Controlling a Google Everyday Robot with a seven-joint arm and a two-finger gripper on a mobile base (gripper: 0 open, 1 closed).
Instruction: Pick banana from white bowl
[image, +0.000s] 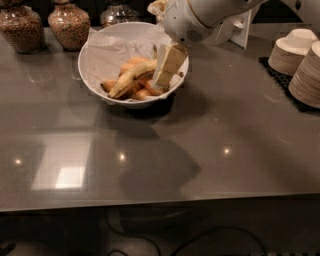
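The white bowl (100, 55), lined with crinkled white paper, stands on the grey counter at the back centre-left. The banana (131, 76) lies in it, long, curved and pale yellow, on top of short orange pieces (141, 93). My gripper (166, 75) reaches down from the upper right over the right side of the bowl. Its cream fingers sit right at the banana's right end. The white arm covers the bowl's far right rim.
Glass jars of brown grains (20, 26) (69, 22) stand behind the bowl at the back left. Stacks of small cream paper bowls (300, 55) sit at the right edge on a black mat. A white card stand (239, 27) is behind the arm.
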